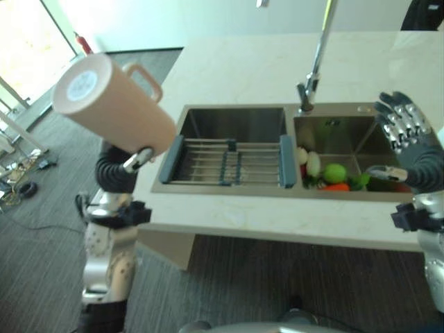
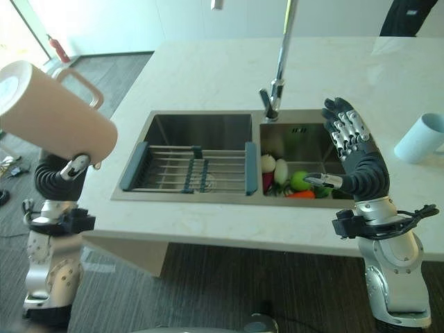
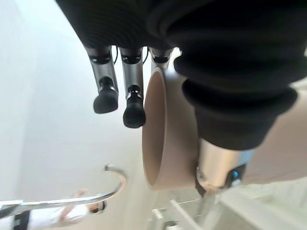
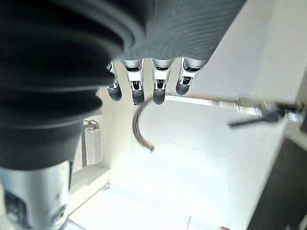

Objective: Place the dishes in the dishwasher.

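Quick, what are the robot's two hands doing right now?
Left hand: shut on the mug.
Right hand: open, holding nothing.

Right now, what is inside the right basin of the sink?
The right basin holds toy produce bunched at its near side: a green fruit, a white piece, an orange one. The right robot hand hovers above and covers the basin's near right part.

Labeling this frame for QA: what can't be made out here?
- Left hand: mostly hidden behind the tan mug in the eye views.
- Produce in the right sink basin: partly covered by the right hand.
- Pale blue cup: cut off by the right eye view's edge.
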{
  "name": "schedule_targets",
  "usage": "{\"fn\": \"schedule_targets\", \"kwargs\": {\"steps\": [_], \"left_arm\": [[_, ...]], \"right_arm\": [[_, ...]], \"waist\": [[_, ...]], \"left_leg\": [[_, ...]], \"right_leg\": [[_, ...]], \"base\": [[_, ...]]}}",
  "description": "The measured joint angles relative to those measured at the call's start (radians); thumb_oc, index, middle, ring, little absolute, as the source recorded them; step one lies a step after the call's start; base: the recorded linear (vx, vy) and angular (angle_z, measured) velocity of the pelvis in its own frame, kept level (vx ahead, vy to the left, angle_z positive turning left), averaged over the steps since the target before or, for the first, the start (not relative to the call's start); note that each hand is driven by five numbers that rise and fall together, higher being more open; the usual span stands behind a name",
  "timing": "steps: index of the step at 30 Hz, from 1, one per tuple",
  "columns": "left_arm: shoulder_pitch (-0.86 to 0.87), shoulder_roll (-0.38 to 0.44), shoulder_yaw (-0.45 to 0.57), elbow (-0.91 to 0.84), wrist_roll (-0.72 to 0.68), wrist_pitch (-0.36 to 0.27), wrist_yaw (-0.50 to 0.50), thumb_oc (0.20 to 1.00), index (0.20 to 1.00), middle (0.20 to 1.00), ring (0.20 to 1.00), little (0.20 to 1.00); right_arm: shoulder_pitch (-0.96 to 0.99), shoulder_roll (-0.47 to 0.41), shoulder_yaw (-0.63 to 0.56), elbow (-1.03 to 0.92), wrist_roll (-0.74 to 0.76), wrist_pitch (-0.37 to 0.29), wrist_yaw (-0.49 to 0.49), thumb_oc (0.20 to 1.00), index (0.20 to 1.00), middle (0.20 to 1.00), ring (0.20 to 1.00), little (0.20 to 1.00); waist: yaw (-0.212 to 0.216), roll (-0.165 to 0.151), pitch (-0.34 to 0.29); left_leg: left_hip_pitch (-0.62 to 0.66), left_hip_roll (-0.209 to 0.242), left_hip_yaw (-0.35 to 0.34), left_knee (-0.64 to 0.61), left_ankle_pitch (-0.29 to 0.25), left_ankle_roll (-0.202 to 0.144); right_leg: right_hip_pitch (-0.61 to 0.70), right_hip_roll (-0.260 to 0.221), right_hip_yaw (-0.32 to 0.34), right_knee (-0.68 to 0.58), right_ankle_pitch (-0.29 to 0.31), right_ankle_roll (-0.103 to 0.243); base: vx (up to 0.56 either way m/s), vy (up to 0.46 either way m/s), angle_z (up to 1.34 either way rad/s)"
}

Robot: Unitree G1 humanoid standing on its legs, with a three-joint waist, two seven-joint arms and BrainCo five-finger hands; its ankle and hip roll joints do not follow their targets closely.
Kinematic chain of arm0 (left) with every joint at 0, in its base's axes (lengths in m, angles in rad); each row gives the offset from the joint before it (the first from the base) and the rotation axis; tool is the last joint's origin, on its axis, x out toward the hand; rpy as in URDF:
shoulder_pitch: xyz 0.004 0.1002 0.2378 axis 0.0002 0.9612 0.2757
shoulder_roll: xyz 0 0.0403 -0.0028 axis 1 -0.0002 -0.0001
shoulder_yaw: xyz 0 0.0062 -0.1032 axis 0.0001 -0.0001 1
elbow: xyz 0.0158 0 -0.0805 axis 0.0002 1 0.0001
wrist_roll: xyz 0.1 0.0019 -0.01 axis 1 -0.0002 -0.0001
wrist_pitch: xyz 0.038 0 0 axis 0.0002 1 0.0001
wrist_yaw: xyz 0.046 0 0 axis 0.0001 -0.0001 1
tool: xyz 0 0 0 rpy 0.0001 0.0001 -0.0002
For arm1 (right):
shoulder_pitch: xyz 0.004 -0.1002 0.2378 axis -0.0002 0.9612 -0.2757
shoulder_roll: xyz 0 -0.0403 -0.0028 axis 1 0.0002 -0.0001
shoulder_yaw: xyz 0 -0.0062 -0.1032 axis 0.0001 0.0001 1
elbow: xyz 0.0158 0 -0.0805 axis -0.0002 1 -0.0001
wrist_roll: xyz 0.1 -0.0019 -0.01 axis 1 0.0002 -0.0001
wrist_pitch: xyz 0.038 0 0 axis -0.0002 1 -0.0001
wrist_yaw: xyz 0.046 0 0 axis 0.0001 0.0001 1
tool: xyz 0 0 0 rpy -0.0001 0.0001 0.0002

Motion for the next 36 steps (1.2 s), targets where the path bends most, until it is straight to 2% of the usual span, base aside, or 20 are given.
{"fn": "schedule_targets", "kwargs": {"steps": [4,6,9,11,12,13,14,16,18,19,22,25,27,28,29,30,31,33,34,36], "left_arm": [[0.069,0.034,0.033,0.000,-0.037,-0.003,0.001,0.200,0.200,0.200,0.200,0.200],[0.090,0.037,0.043,-0.001,-0.037,-0.001,0.001,0.200,0.200,0.200,0.200,0.200],[0.097,0.047,0.032,-0.005,-0.034,0.022,0.010,0.200,0.200,0.200,0.200,0.200],[0.098,0.050,0.026,-0.004,-0.033,0.041,0.025,0.200,0.200,0.200,0.200,0.200],[0.092,0.041,0.024,0.004,-0.032,0.047,0.021,0.200,0.200,0.200,0.200,0.200],[0.064,0.012,0.008,0.006,-0.032,0.060,0.018,0.200,0.200,0.200,0.200,0.200],[0.045,0.009,0.003,0.005,-0.032,0.054,0.020,0.200,0.200,0.200,0.200,0.200],[0.000,-0.001,-0.020,0.022,-0.032,0.058,0.036,0.200,0.200,0.200,0.200,0.200],[0.012,0.005,-0.037,0.014,-0.030,0.061,0.039,0.200,0.200,0.200,0.200,0.200],[0.034,0.004,-0.051,0.005,-0.030,0.064,0.038,0.200,0.200,0.200,0.200,0.200],[0.198,0.001,-0.034,-0.074,-0.035,0.063,0.015,0.200,0.200,0.200,0.200,0.200],[0.262,-0.006,0.027,-0.139,-0.048,0.061,0.003,0.200,0.200,0.200,0.200,0.200],[0.226,0.000,0.026,-0.154,-0.056,0.056,0.003,0.200,0.200,0.200,0.200,0.200],[0.196,0.004,0.016,-0.147,-0.057,0.057,0.004,0.200,0.200,0.200,0.200,0.200],[0.105,0.004,-0.036,-0.098,-0.074,0.056,0.003,0.200,0.200,0.200,0.200,0.200],[0.040,0.004,-0.078,-0.061,-0.075,0.057,0.007,0.200,0.200,0.200,0.200,0.200],[0.028,0.008,-0.088,-0.091,-0.079,0.047,0.016,0.200,0.200,0.200,0.200,0.200],[0.070,0.009,-0.041,-0.166,-0.096,0.005,0.018,0.200,0.200,0.200,0.200,0.200],[0.078,0.009,-0.019,-0.157,-0.108,0.006,0.014,0.200,0.200,0.200,0.200,0.200],[0.095,-0.019,0.014,-0.130,-0.139,0.006,0.014,0.200,0.200,0.200,0.200,0.200]], "right_arm": [[-0.013,0.078,0.016,0.049,-0.001,-0.003,-0.015,1.000,1.000,1.000,1.000,1.000],[0.001,0.140,0.033,0.059,-0.011,-0.004,-0.018,1.000,1.000,1.000,1.000,1.000],[0.004,0.181,0.052,0.057,-0.028,0.000,0.000,1.000,1.000,1.000,1.000,1.000],[0.036,0.176,0.059,0.057,-0.030,0.006,0.011,1.000,1.000,1.000,1.000,1.000],[0.053,0.169,0.040,0.051,-0.025,-0.004,0.010,1.000,1.000,1.000,1.000,1.000],[0.100,0.160,0.016,0.053,-0.017,-0.018,0.005,1.000,1.000,1.000,1.000,1.000],[0.086,0.142,0.027,0.054,-0.016,-0.017,0.003,1.000,1.000,1.000,1.000,1.000],[0.020,0.132,0.061,0.054,-0.014,-0.023,-0.001,1.000,1.000,1.000,1.000,1.000],[-0.018,0.131,0.096,0.054,-0.014,-0.027,-0.001,1.000,1.000,1.000,1.000,1.000],[-0.023,0.126,0.105,0.059,-0.014,-0.039,-0.001,1.000,1.000,1.000,1.000,1.000],[0.040,0.118,0.123,0.064,-0.011,-0.040,-0.003,1.000,1.000,1.000,1.000,1.000],[0.035,0.113,0.136,0.053,0.005,-0.035,-0.019,1.000,1.000,1.000,1.000,1.000],[-0.010,0.100,0.179,0.056,0.003,-0.017,-0.031,1.000,1.000,1.000,1.000,1.000],[-0.021,0.098,0.187,0.054,0.000,-0.018,-0.050,1.000,1.000,1.000,1.000,1.000],[-0.011,0.091,0.180,0.055,-0.001,-0.018,-0.080,1.000,1.000,1.000,1.000,1.000],[-0.005,0.066,0.179,0.056,-0.001,-0.018,-0.089,1.000,1.000,1.000,1.000,1.000],[-0.028,0.027,0.185,0.050,-0.001,-0.020,-0.086,1.000,1.000,1.000,1.000,1.000],[-0.057,-0.006,0.124,0.051,0.001,-0.025,-0.073,1.000,1.000,1.000,1.000,1.000],[-0.046,-0.003,0.076,0.052,0.002,-0.025,-0.067,1.000,1.000,1.000,1.000,1.000],[0.000,0.020,0.027,0.052,0.001,-0.026,-0.065,1.000,1.000,1.000,1.000,1.000]], "waist": [[0.054,-0.034,-0.010],[0.061,-0.047,-0.019],[0.087,-0.080,-0.022],[0.080,-0.075,-0.021],[0.083,-0.063,-0.020],[0.038,-0.037,-0.023],[0.053,-0.022,-0.025],[0.059,-0.026,-0.030],[0.081,-0.040,-0.037],[0.097,-0.036,-0.042],[0.145,0.017,-0.044],[0.208,0.012,-0.042],[0.229,0.007,-0.038],[0.226,-0.002,-0.034],[0.180,-0.034,-0.014],[0.153,-0.037,-0.014],[0.157,-0.028,-0.018],[0.167,-0.012,-0.015],[0.152,0.031,-0.017],[0.115,0.058,-0.017]], "left_leg": [[0.054,-0.114,-0.004,-0.200,0.050,0.058],[0.013,-0.136,-0.035,-0.184,0.048,0.085],[-0.045,-0.184,-0.058,-0.121,0.018,0.126],[-0.059,-0.160,-0.111,-0.109,0.020,0.134],[-0.062,-0.153,-0.167,-0.116,0.049,0.141],[-0.085,-0.118,-0.275,-0.119,0.062,0.149],[-0.082,-0.101,-0.332,-0.166,0.127,0.150],[-0.105,-0.102,-0.432,-0.183,0.148,0.129],[-0.109,-0.137,-0.473,-0.210,0.165,0.130],[-0.110,-0.160,-0.502,-0.227,0.172,0.121],[-0.120,-0.136,-0.485,-0.238,0.188,0.110],[-0.123,-0.137,-0.551,-0.263,0.199,0.078],[-0.150,-0.122,-0.448,-0.260,0.168,0.093],[-0.166,-0.115,-0.315,-0.249,0.116,0.094],[-0.189,-0.105,-0.029,-0.198,0.066,0.076],[-0.211,-0.079,0.126,-0.112,0.056,0.067],[-0.245,-0.041,0.154,-0.011,0.044,0.051],[-0.211,-0.056,0.029,-0.005,0.050,0.074],[-0.139,-0.063,0.018,-0.095,0.145,0.145],[-0.026,-0.098,0.005,-0.262,0.220,0.227]], "right_leg": [[-0.076,-0.096,0.008,0.086,0.049,0.070],[-0.085,-0.057,0.020,0.088,0.008,0.113],[-0.065,-0.085,0.008,0.033,0.012,0.110],[-0.082,-0.079,0.071,0.111,0.070,0.107],[-0.081,-0.049,0.157,0.162,0.051,0.102],[-0.053,0.059,0.313,0.221,-0.084,0.087],[-0.058,0.175,0.388,0.275,-0.183,0.093],[-0.032,0.348,0.530,0.263,-0.270,0.023],[-0.011,0.372,0.519,0.171,-0.272,-0.024],[0.025,0.348,0.470,0.095,-0.269,-0.108],[0.076,0.353,0.370,0.039,-0.255,-0.106],[0.124,0.359,0.296,-0.040,-0.236,-0.132],[0.140,0.339,0.203,-0.067,-0.229,-0.134],[0.154,0.314,0.133,-0.080,-0.233,-0.128],[0.201,0.272,-0.004,-0.088,-0.243,-0.115],[0.215,0.254,-0.089,-0.079,-0.250,-0.114],[0.202,0.238,-0.104,-0.061,-0.255,-0.116],[0.188,0.206,-0.073,-0.037,-0.269,-0.087],[0.193,0.211,-0.059,0.009,-0.279,-0.071],[0.144,0.170,-0.060,0.209,-0.321,-0.031]], "base": [[-0.26,0.420,0.39],[-0.20,0.349,0.39],[-0.19,0.279,0.37],[-0.20,0.190,0.85],[-0.21,0.151,1.76],[-0.06,0.038,1.98],[-0.06,0.016,2.01],[0.03,-0.031,1.45],[0.01,-0.083,1.02],[0.01,-0.105,1.04],[-0.01,-0.131,0.95],[-0.07,-0.041,0.84],[-0.22,0.142,1.17],[-0.30,0.226,2.15],[-0.27,0.250,2.66],[-0.18,0.214,2.63],[-0.13,0.225,1.32],[-0.10,0.275,0.37],[-0.07,0.343,0.71],[-0.05,0.282,1.06]]}}
